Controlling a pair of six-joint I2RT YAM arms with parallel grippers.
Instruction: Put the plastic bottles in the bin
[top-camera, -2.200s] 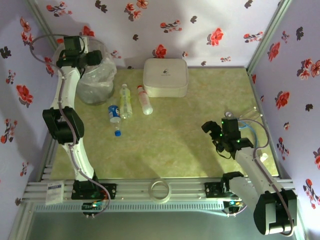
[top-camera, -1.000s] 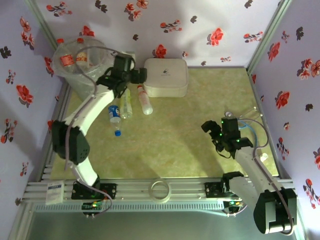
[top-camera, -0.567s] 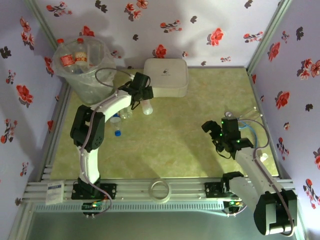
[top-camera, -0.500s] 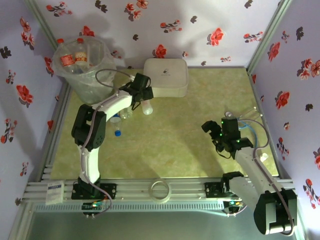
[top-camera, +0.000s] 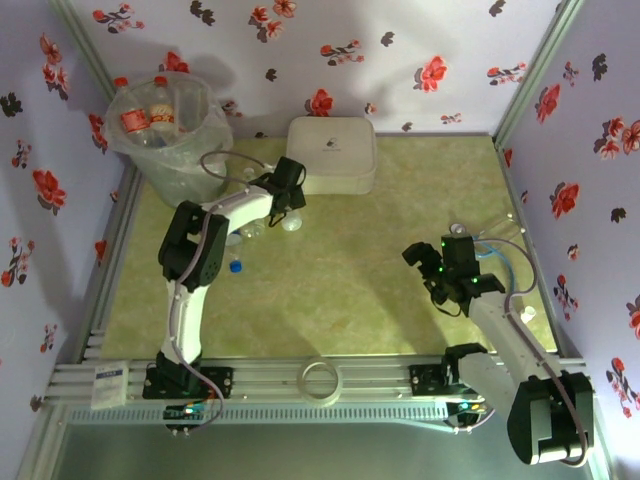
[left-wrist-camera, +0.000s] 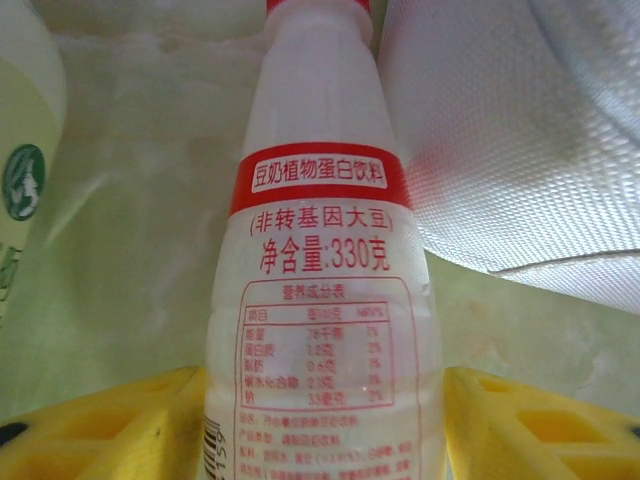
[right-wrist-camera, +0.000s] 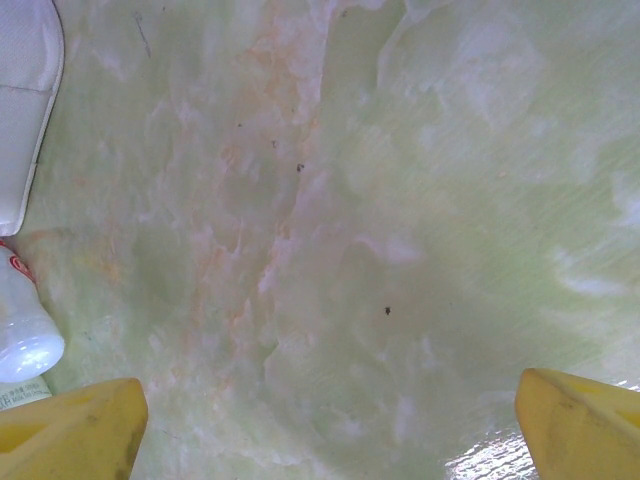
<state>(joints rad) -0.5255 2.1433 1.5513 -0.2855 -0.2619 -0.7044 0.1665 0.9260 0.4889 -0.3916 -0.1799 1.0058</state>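
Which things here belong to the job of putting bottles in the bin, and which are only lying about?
For the job:
- the bin, with bottles already inside
- the red-labelled bottle between the fingers of the left gripper
- the pale green bottle
- the blue-labelled bottle

Only lying about:
- the white box
- the white ring at the table's near edge

Top camera looks down on my whole table (top-camera: 350, 290). Left wrist tight on a bottle (left-wrist-camera: 320, 250); both wrists catch the white box (left-wrist-camera: 520, 130).
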